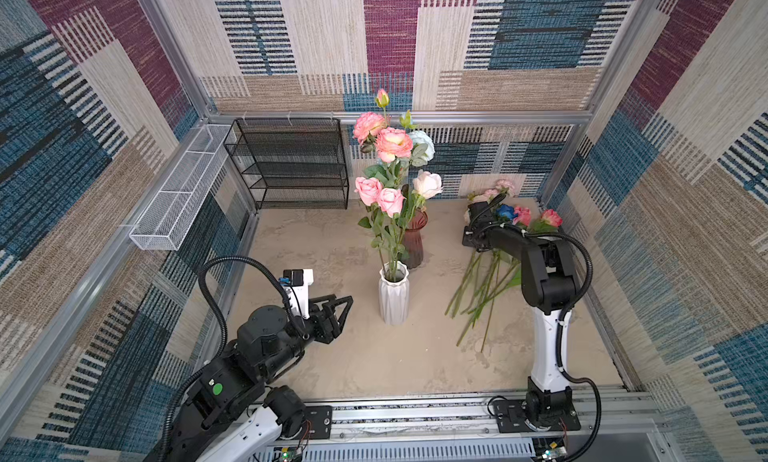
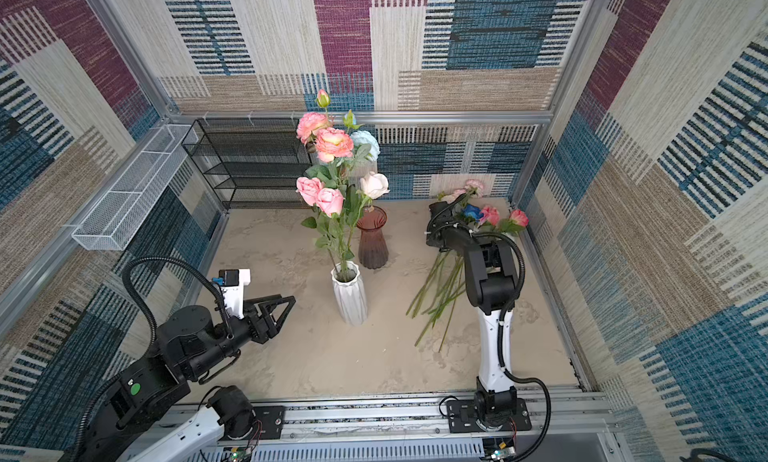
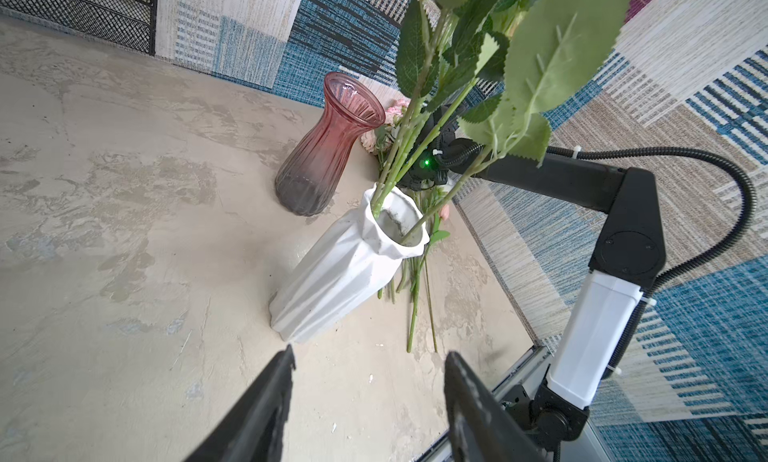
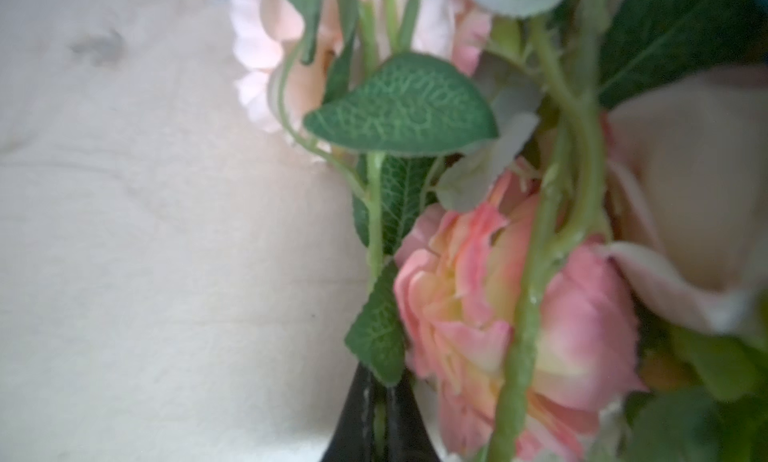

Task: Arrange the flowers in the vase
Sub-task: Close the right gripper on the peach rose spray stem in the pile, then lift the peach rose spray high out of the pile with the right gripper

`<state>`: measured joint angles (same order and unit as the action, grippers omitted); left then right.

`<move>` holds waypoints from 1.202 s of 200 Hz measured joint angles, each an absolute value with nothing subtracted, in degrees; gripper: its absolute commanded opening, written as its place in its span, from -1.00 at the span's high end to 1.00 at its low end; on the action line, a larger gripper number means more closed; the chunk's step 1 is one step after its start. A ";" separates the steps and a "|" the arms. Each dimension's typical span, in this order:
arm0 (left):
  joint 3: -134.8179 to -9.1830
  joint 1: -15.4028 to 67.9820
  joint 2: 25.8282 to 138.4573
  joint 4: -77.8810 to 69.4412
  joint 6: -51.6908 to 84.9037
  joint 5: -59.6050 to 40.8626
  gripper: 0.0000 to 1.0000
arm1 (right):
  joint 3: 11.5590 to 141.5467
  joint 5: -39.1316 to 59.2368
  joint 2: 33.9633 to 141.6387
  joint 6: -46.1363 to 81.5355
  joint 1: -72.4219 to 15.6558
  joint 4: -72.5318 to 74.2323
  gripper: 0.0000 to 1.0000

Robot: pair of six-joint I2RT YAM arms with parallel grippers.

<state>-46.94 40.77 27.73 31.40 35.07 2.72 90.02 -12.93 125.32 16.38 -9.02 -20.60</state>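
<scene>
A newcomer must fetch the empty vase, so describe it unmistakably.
Find the black mesh shelf at the back, then look right and forward to the two vases at centre. Yours is the ribbed glass vase, just behind the white faceted vase. Unlike its neighbour it is see-through, rose-pink fading to smoky grey, and stands empty.

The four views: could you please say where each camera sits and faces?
Both top views: high at the front, looking down on white vase and both arms.
Left wrist: raised, facing white vase and pink glass vase; open left hand shows.
Right wrist: close over loose flowers; right hand shut on a leafy stem.
Shared: the white vase, top views and left wrist.
</scene>
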 measured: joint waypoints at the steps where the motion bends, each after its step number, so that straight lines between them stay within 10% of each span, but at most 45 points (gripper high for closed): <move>1: -46.94 40.77 27.73 31.40 35.07 2.72 -0.19 | 89.86 -12.91 125.19 16.34 -9.02 -20.60 0.90; 156: -48.56 40.73 28.01 31.57 35.14 2.79 -0.19 | 60.27 16.10 83.20 22.33 -8.91 -2.46 1.00; 240: -49.08 40.75 28.21 31.57 35.14 2.87 -0.19 | 48.07 11.40 51.09 25.39 -20.62 12.88 1.00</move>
<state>-49.08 40.75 28.21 31.57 35.14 2.87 48.07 11.40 51.09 25.39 -20.62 12.88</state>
